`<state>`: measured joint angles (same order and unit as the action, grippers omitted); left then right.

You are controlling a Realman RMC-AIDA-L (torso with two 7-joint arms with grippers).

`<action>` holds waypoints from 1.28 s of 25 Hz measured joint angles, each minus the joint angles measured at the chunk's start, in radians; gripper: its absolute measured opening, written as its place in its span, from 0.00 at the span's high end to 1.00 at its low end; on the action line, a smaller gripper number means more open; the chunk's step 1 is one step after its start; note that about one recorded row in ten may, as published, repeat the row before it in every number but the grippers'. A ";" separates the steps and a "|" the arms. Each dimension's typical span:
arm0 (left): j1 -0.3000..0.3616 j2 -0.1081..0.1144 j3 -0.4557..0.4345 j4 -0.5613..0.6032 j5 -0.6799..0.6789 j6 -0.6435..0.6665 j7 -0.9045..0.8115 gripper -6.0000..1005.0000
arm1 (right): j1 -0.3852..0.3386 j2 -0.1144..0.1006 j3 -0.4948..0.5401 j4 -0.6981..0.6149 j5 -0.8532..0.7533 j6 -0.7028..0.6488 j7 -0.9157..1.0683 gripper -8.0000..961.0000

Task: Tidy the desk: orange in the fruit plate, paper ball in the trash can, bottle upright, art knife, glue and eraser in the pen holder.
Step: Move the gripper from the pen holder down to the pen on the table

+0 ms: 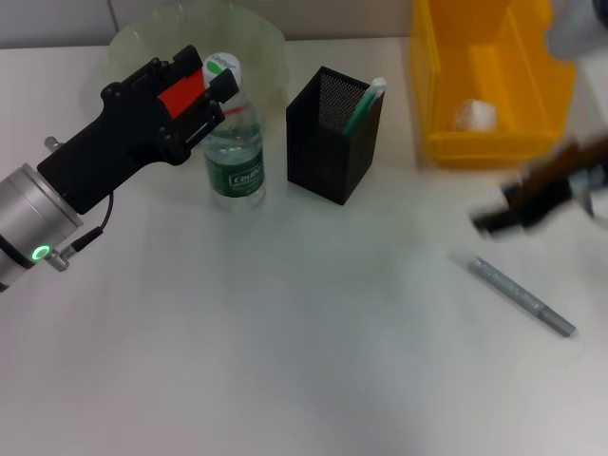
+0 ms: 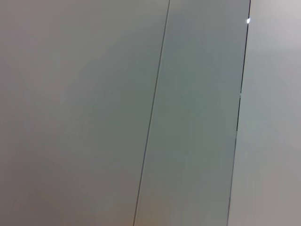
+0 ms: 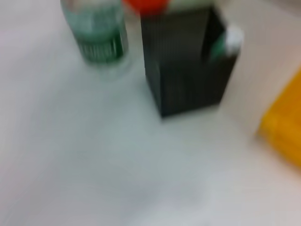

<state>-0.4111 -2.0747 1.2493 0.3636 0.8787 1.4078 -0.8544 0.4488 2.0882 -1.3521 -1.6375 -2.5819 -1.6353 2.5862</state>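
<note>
desk (image 1: 285, 361) white, grey wall panels behind; bottle (image 1: 233, 142) upright, green-labelled; left gripper (image 1: 204, 90) fingers' state unclear, right gripper (image 1: 503, 217) likewise.

Pretty bright and even from overhead, soft shadows only, but heavy motion smear on the right gripper (image 1: 532, 201), and totally mushy focus on the pen holder (image 3: 186, 63) up close.

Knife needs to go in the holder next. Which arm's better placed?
Right. The knife lies on the desk's right side, with the right gripper hanging close by it. The left gripper is far off by the bottle and plate, beyond the holder.
</note>
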 joint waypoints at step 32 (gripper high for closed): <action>0.000 0.001 -0.001 0.000 0.000 -0.004 0.002 0.44 | -0.010 -0.004 -0.153 0.245 -0.149 0.067 0.042 0.54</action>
<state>-0.4111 -2.0739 1.2486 0.3636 0.8790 1.4035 -0.8528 0.4385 2.0841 -1.5051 -1.3928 -2.7306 -1.5680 2.6278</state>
